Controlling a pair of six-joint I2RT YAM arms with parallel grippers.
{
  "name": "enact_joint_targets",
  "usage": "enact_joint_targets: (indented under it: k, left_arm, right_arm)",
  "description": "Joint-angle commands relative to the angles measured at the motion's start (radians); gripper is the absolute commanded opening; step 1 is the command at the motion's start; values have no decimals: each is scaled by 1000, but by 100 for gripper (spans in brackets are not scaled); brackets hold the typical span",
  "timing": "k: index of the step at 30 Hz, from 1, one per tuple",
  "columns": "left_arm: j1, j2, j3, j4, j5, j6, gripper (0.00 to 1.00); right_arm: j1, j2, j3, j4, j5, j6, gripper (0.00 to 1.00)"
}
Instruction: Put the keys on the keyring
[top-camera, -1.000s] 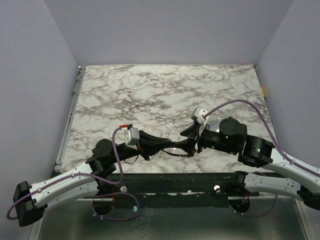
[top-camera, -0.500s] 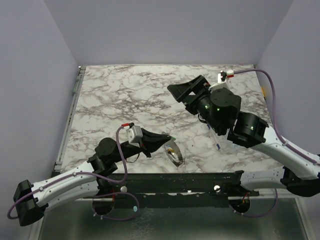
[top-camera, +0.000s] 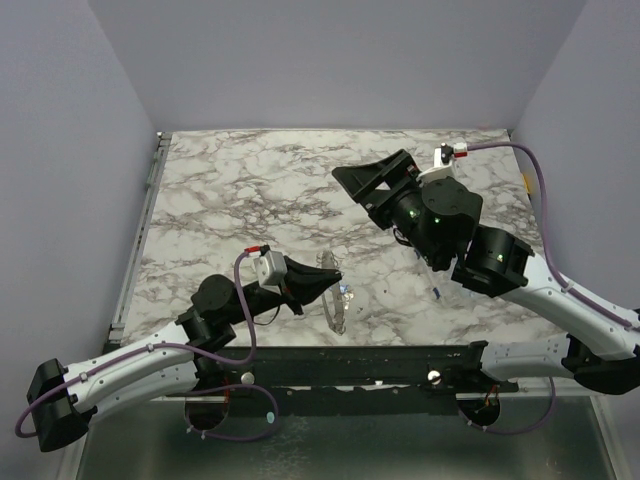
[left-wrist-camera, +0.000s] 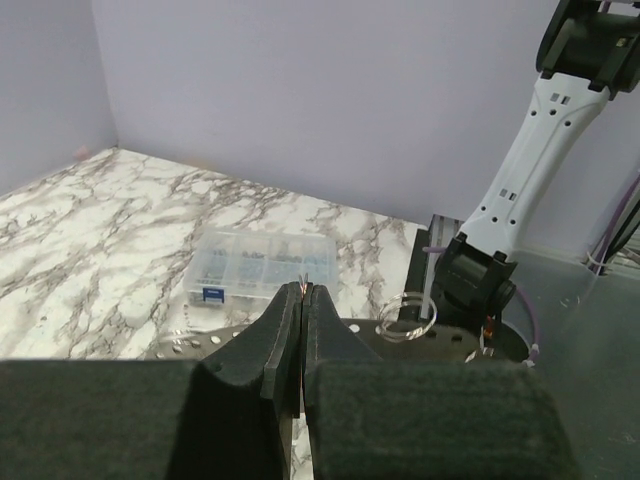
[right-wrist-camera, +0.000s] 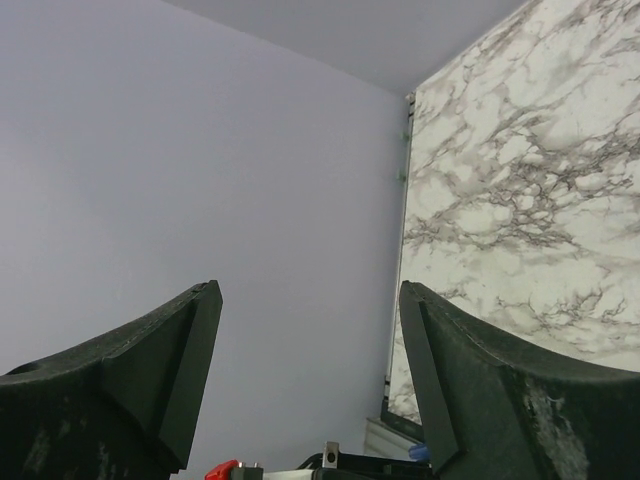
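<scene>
My left gripper (top-camera: 336, 273) is shut on the rim of the keyring (top-camera: 334, 302), a thin grey hoop that hangs edge-on below its tip, near the table's front edge. In the left wrist view the fingers (left-wrist-camera: 285, 330) press together on a sliver of metal, and a coiled loop of the keyring (left-wrist-camera: 407, 315) shows to their right. One of the keys, with a blue head (top-camera: 438, 292), lies on the marble near the ring. My right gripper (top-camera: 368, 172) is raised over the far right of the table and open, with nothing between its fingers (right-wrist-camera: 308, 290).
A clear plastic compartment box (left-wrist-camera: 262, 265) sits on the marble beyond the left fingertips. The right arm's base (left-wrist-camera: 478, 280) and the black front rail (top-camera: 350, 355) lie close behind the ring. Purple walls (top-camera: 60, 150) enclose the table.
The right gripper has left the ring, risen to the far right and opened wide. The left gripper kept the ring, which has turned from a tilted oval to edge-on.
</scene>
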Motion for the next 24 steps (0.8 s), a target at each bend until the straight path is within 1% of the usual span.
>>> enact_joint_targets:
  k: [1, 4, 7, 10, 11, 12, 13, 15, 17, 19, 20, 21, 24]
  left_arm:
    - [-5, -40, -15, 105, 70, 6, 0]
    - [-5, -65, -43, 143, 73, 12, 0]
    - [-6, -84, -58, 165, 97, 38, 0]
    - [-5, -108, -107, 248, 179, 108, 0]
    - [-6, -116, -130, 286, 199, 135, 0]
    - [-5, -124, -148, 317, 218, 163, 0]
    - [-5, -133, -164, 338, 234, 199, 0]
    - [-6, -152, -180, 349, 250, 257, 0]
    - [-5, -163, -184, 354, 256, 278, 0]
    - [-6, -164, -185, 361, 274, 291, 0]
    - [-5, -164, -188, 368, 280, 297, 0]
    - [-6, -163, -193, 377, 286, 306, 0]
    - [-7, -156, -200, 397, 296, 327, 0]
  right_arm:
    - [2, -22, -26, 65, -38, 1, 81]
    - [2, -13, -10, 30, -8, -5, 81]
    - [2, -21, -31, 39, 46, -54, 81]
    - [2, -39, -69, 51, 103, -174, 80]
    - [2, -59, -96, 85, 103, -256, 79]
    - [2, -87, -138, 143, 73, -413, 77]
    - [3, -123, -185, 197, 13, -527, 76]
    - [2, -213, -287, 282, -168, -742, 76]
    - [2, -311, -385, 320, -363, -866, 75]
    - [2, -382, -429, 314, -484, -907, 74]
    - [2, -399, -428, 284, -530, -916, 73]
    - [1, -405, -416, 246, -573, -925, 72]
    - [2, -376, -371, 119, -778, -971, 71]
